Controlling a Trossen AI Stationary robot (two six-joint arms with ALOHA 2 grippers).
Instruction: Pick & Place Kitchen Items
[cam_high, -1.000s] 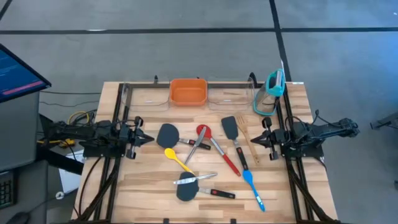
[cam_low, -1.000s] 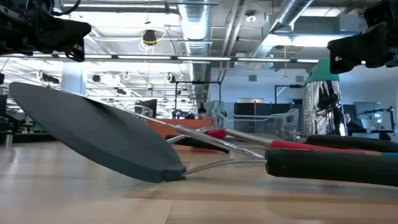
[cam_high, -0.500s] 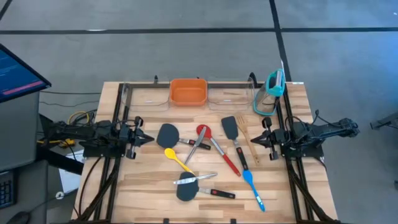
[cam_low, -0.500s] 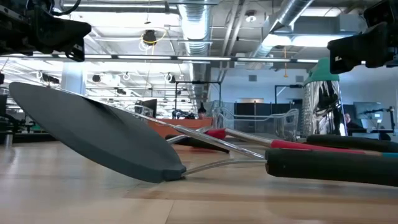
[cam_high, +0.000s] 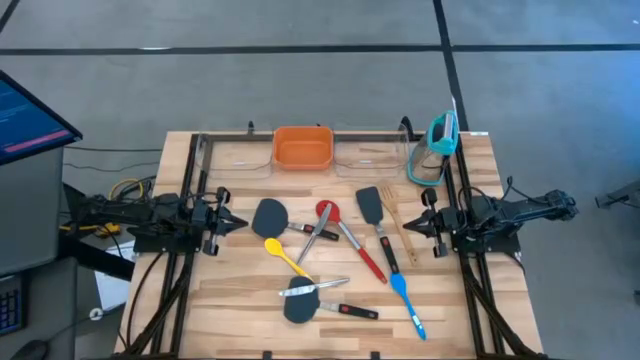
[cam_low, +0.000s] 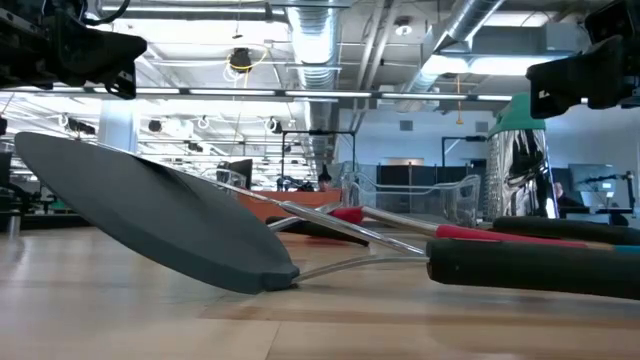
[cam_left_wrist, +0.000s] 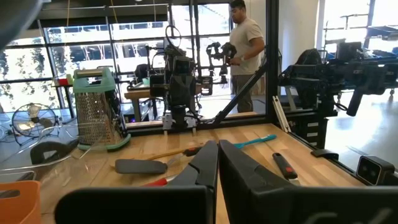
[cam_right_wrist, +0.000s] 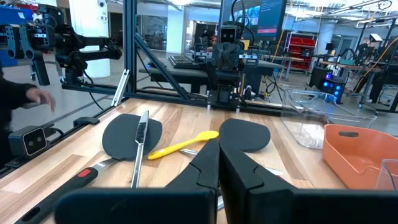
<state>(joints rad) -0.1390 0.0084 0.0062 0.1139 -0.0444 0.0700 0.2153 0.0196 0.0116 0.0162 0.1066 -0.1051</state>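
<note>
The kitchen items lie scattered flat on the wooden table (cam_high: 230, 300) between my two arms. They are a round black spatula (cam_high: 270, 217), a red spoon (cam_high: 327, 211), two metal knives (cam_high: 318, 240), a yellow spoon (cam_high: 285, 257), a slotted black spatula (cam_high: 369, 205), a wooden fork (cam_high: 398, 232), a blue spoon (cam_high: 408, 300) and another black spatula (cam_high: 300, 308) near the front. My left gripper (cam_high: 232, 224) is shut at the left edge and points level toward the items. At the right edge, my right gripper (cam_high: 408, 226) is also shut and faces them. Neither touches anything.
An orange bin (cam_high: 303, 148) stands at the far edge between two clear bins (cam_high: 240, 155) (cam_high: 372, 152). A teal-framed grater (cam_high: 435, 148) stands at the far right corner. A person (cam_left_wrist: 245, 43) stands beyond the table, and a hand (cam_right_wrist: 37, 96) shows off its edge.
</note>
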